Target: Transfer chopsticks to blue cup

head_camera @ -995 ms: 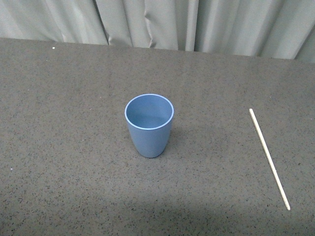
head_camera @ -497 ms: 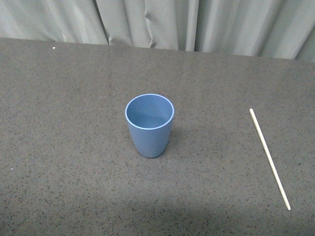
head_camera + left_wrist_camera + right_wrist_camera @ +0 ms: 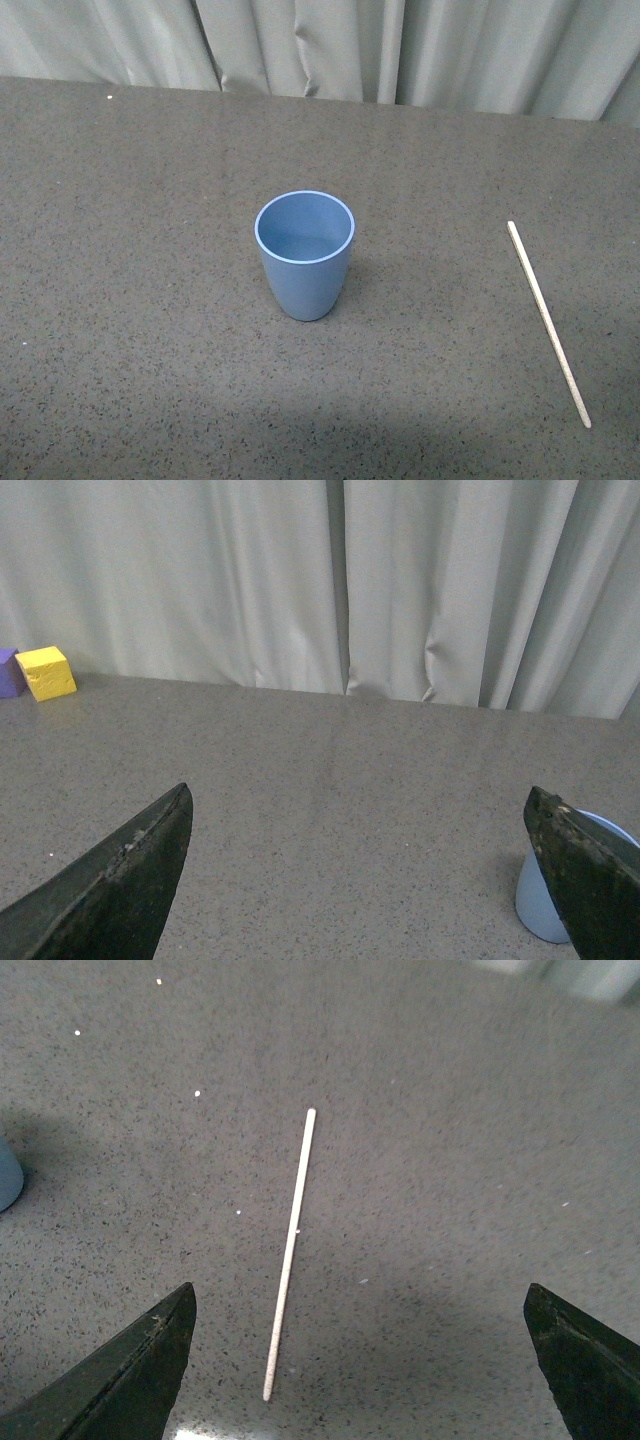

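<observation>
The blue cup (image 3: 304, 254) stands upright and empty in the middle of the dark speckled table. One pale cream chopstick (image 3: 547, 319) lies flat on the table to its right. Neither gripper shows in the front view. In the right wrist view my right gripper (image 3: 360, 1305) is open above the table, with the chopstick (image 3: 290, 1248) lying between its fingers, nearer one fingertip (image 3: 150, 1360); a sliver of the cup (image 3: 6, 1175) shows at the edge. In the left wrist view my left gripper (image 3: 360, 810) is open and empty, with the cup (image 3: 545, 900) partly hidden behind one finger (image 3: 590, 865).
Grey curtains (image 3: 400, 50) hang behind the table's far edge. In the left wrist view a yellow block (image 3: 46, 672) and a purple block (image 3: 8, 672) sit by the curtain at the table's far side.
</observation>
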